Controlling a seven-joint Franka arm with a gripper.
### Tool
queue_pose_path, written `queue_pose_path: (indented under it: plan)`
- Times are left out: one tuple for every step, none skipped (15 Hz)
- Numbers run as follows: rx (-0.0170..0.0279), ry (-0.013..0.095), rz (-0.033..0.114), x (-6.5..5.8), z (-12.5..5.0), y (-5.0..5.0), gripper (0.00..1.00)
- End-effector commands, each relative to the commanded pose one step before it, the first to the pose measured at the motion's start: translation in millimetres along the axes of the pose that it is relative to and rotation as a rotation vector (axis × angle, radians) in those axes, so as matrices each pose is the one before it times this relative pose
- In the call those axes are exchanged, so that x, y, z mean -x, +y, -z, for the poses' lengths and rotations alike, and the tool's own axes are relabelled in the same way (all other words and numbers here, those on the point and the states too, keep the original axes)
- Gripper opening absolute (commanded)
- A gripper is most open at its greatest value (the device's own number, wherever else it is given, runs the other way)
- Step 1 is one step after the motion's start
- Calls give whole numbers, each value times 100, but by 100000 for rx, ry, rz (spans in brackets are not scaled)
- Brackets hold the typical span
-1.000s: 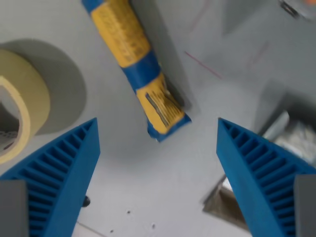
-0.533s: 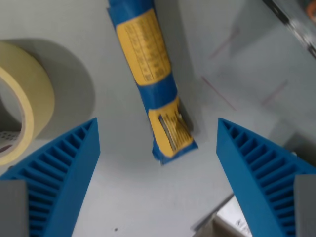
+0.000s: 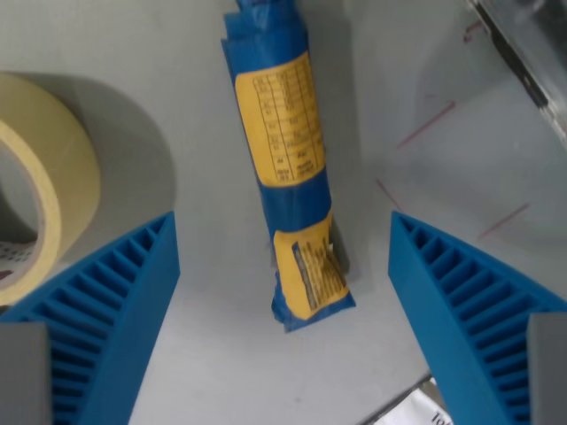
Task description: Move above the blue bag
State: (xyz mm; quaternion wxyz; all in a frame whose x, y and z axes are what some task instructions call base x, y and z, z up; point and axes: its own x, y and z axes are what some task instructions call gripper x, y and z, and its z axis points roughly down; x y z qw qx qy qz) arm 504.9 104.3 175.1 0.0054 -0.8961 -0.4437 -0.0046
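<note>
The blue bag lies between the wide-open, empty claw's fingers.

Plain grey tabletop under soft, diffuse light, marked by 3 thin red lines toward the wrist view's right; broad dim shadows across the upper right

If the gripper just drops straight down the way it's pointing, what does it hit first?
Most likely the blue bag, which lies on the table between the open gripper fingers. The tape roll sits off to the wrist view's left, outside that line. Depth is hard to judge.
</note>
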Motion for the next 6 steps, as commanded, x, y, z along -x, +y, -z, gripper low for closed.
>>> queue_pose_path:
  plan:
    - [-1397,824,9325,-858,-267,448,100]
    - [-123,-237,-968,-74,-45,37,100]
    - [-53,-144,-647,-66,-31,34,100]
    - [-4,-93,-528,-56,-20,30,100]
    - [-53,-170,-475,-43,-15,25,100]
    - [-66,-190,-430,-28,-14,18,100]
